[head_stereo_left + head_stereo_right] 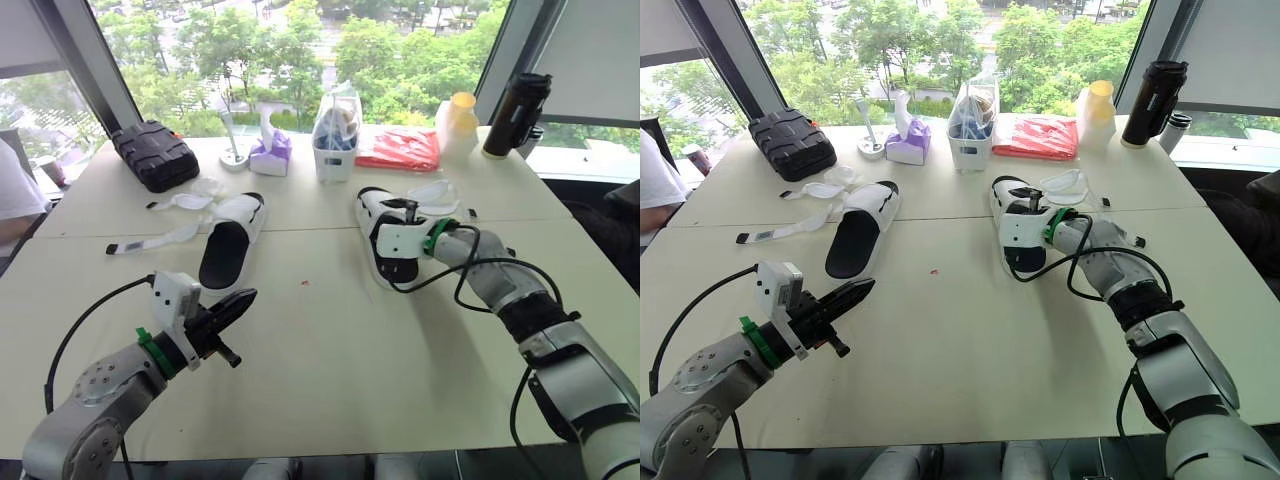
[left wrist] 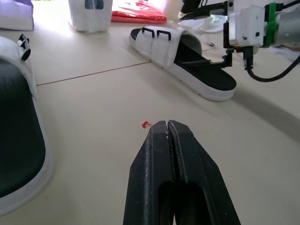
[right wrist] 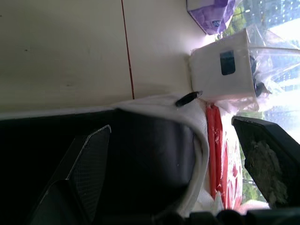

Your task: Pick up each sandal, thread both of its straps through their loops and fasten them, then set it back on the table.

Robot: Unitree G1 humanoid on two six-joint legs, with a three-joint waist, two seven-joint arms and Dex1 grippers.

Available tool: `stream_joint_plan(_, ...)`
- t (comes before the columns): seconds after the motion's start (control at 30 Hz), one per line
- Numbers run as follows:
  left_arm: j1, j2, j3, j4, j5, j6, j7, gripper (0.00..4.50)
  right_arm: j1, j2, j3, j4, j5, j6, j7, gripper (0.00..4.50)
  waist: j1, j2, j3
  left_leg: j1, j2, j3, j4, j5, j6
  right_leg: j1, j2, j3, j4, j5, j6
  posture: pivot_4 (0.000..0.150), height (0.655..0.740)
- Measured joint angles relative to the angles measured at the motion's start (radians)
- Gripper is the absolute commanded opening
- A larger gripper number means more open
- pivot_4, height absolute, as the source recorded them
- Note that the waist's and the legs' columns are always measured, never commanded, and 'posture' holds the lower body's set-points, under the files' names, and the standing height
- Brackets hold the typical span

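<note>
R gripper (image 1: pixel 1026 203), spread open over the right sandal (image 2: pixel 187 61) at approx. 1 o'clock, is best closed squarely on its upper before lifting; L gripper (image 2: pixel 168 127), clenched empty, is held at 7 o'clock.

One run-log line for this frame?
left gripper: shut, above white table | right gripper: open, astride upper of white black-footbed sandal | other white sandal: on table, straps loose

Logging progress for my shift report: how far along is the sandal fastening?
Nothing clearly finished. In hand: the open right tool straddles the right sandal on the table. Remaining: the left sandal, its straps loose beside it; the shut left tool hangs idle.
</note>
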Motion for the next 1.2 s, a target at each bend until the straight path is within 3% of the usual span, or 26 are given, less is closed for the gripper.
stream_joint_plan(0.17, -0.012, -0.001, -0.003, -0.007, -0.001, 0.001, 0.0, 0.0, -0.006, 0.01, -0.007, 0.005, -0.044, 0.034, -0.034, 4.48, -0.003, 0.0, 0.0, 0.001, 0.009, 0.005, 0.0, 0.0, -0.001, -0.001, 0.009, 0.002, -0.002, 0.003, -0.005, 0.15, 0.74)
stream_joint_plan(0.53, -0.049, -0.012, -0.04, 0.005, 0.012, 0.002, -0.001, 0.0, -0.264, 0.229, 0.082, 0.516, -0.199, 0.049, -0.388, 4.48, -0.008, 0.0, 0.0, 0.001, 0.011, 0.013, -0.002, 0.002, -0.004, -0.005, 0.011, 0.005, -0.001, 0.006, -0.011, 0.15, 0.74)
stream_joint_plan(0.63, -0.05, -0.016, -0.04, 0.006, 0.014, 0.002, 0.0, 0.0, -0.319, 0.285, 0.097, 0.631, -0.211, 0.06, -0.465, 3.66, -0.007, 0.0, 0.0, 0.0, 0.011, 0.014, -0.002, 0.002, -0.004, -0.006, 0.011, 0.006, -0.001, 0.007, -0.011, 0.15, 0.74)
stream_joint_plan(0.87, -0.049, -0.019, -0.04, 0.006, 0.027, 0.001, 0.001, 0.0, -0.346, 0.322, 0.134, 0.735, -0.24, 0.057, -0.546, 0.04, -0.008, 0.0, 0.0, 0.0, 0.011, 0.015, -0.002, 0.002, -0.004, -0.007, 0.011, 0.007, 0.0, 0.007, -0.011, 0.15, 0.74)
stream_joint_plan(1.07, -0.052, -0.019, -0.04, 0.009, 0.033, 0.001, -0.002, 0.0, -0.358, 0.321, 0.155, 0.75, -0.247, 0.015, -0.567, 0.04, -0.015, 0.0, 0.0, 0.0, 0.011, 0.017, -0.003, 0.002, -0.004, -0.009, 0.011, 0.009, 0.002, 0.007, -0.011, 0.15, 0.74)
stream_joint_plan(1.2, -0.072, -0.02, -0.04, 0.017, 0.033, 0.001, -0.005, 0.0, -0.355, 0.292, 0.196, 0.72, -0.27, -0.144, -0.596, 0.04, -0.029, 0.0, 0.0, -0.001, 0.011, 0.018, -0.003, 0.002, -0.004, -0.011, 0.012, 0.01, 0.002, 0.008, -0.01, 0.15, 0.74)
